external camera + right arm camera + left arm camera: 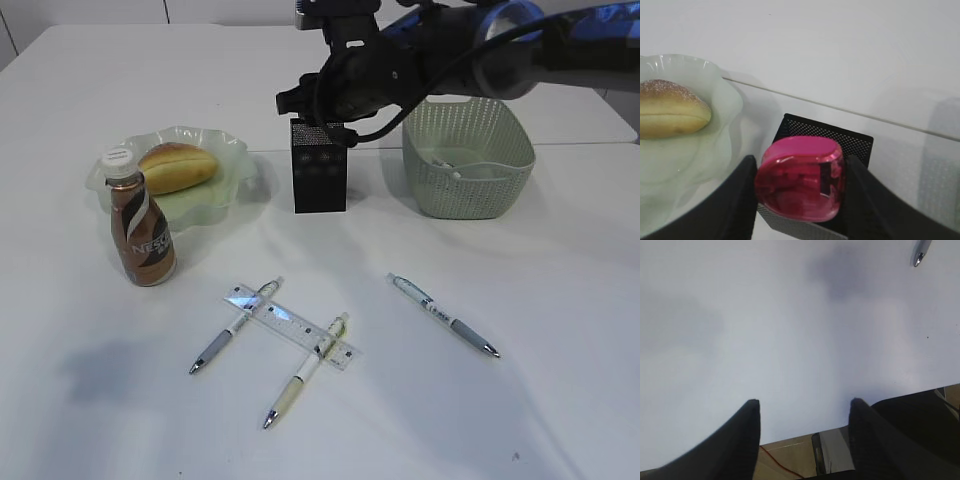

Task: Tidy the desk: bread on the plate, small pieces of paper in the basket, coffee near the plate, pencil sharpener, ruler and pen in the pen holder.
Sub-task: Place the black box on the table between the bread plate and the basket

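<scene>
Coffee bottle (141, 222) left of pen holder (319, 166), beside plate (215, 195) bearing bread (177, 166). Right gripper (801, 187), above holder, clamps pink pencil sharpener (801, 185) for dropping in. Basket (470, 160) right of holder. Left gripper (804, 412): parted, empty.

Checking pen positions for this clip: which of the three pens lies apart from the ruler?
The rightmost pen, alone toward the basket side; the other two lie crossed by the ruler.

Glossy pink plastic sharpener (800, 185), black metal mesh pen holder (319, 168), frosted translucent plate (205, 200), matt white worktop (520, 400).
</scene>
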Available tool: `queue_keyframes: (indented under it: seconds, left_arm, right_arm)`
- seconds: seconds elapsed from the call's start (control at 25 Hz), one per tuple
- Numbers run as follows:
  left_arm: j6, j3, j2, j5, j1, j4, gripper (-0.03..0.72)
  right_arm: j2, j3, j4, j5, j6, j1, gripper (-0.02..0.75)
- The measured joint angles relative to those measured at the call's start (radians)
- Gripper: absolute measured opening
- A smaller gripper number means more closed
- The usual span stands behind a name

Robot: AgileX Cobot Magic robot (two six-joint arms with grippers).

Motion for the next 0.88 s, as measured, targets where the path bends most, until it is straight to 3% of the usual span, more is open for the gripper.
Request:
queue_keyframes:
  seconds: [0.88]
  left_arm:
    - [0.000, 0.000, 0.000, 0.000, 0.000, 0.000, 0.394]
  right_arm:
    - [0.050, 0.000, 0.000, -0.060, 0.000, -0.004, 0.372]
